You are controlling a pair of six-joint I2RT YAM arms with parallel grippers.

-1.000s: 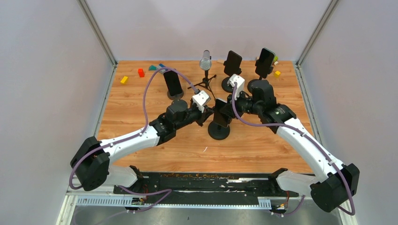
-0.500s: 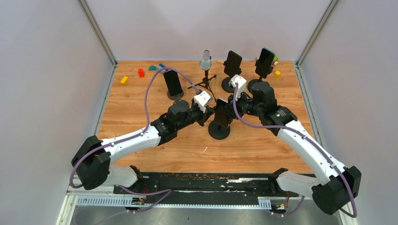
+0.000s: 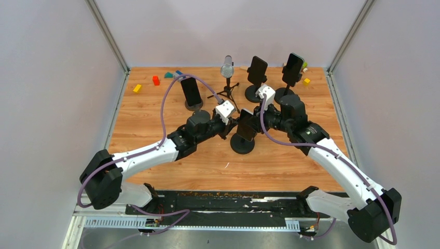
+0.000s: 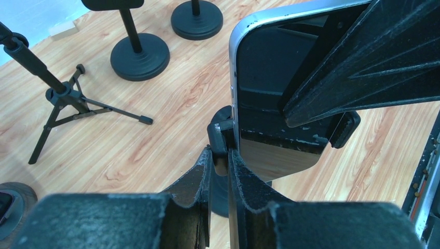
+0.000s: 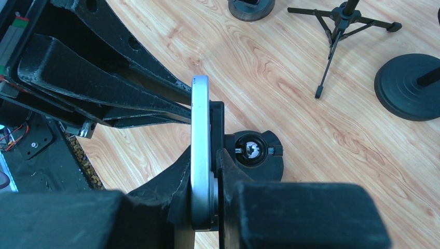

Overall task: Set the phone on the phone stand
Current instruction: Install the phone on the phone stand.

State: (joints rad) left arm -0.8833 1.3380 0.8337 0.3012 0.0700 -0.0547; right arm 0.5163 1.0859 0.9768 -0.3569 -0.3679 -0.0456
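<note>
Phone (image 3: 246, 124) at table (image 3: 155, 114) centre, upright against phone stand (image 3: 242, 146) cradle | right gripper (image 5: 206, 166) clamped across its edges | left gripper (image 4: 222, 156) pinched — seemingly on the stand's clamp | rigid, slick, breakable — grip side edges.

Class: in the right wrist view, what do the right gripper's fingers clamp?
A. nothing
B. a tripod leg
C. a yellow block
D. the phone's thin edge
D: the right gripper is shut on the phone, seen edge-on between its fingers, above the phone stand.
</note>
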